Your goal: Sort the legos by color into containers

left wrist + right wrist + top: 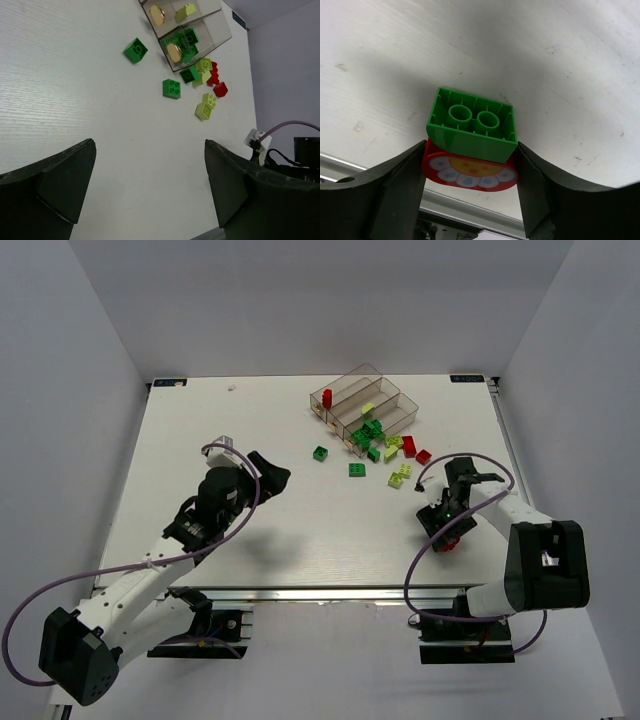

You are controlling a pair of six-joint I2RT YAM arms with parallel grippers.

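No readable writing anywhere, sadly. The closest thing to a label is three gold round stickers on the tray's end walls and a small blue tag at the table edge, all too blurry for us to read. There's one printed thing, though. The red piece in the right gripper has a flower face on it, with white petals, blue dots and a yellow centre. A green brick is stuck on top of it (two hollow tubes facing the wrist camera). The fingers are clamped on that pair from both sides, near the front edge of the table.

The left gripper has its fingers wide apart with nothing between them.

For counts, we see one clear tray with three compartments. One holds one red upright brick and the middle holds one lime brick. The third holds a green pile that we can't count. Loose in front of the tray are three dark green bricks, two red bricks and probably three or four lime pieces.
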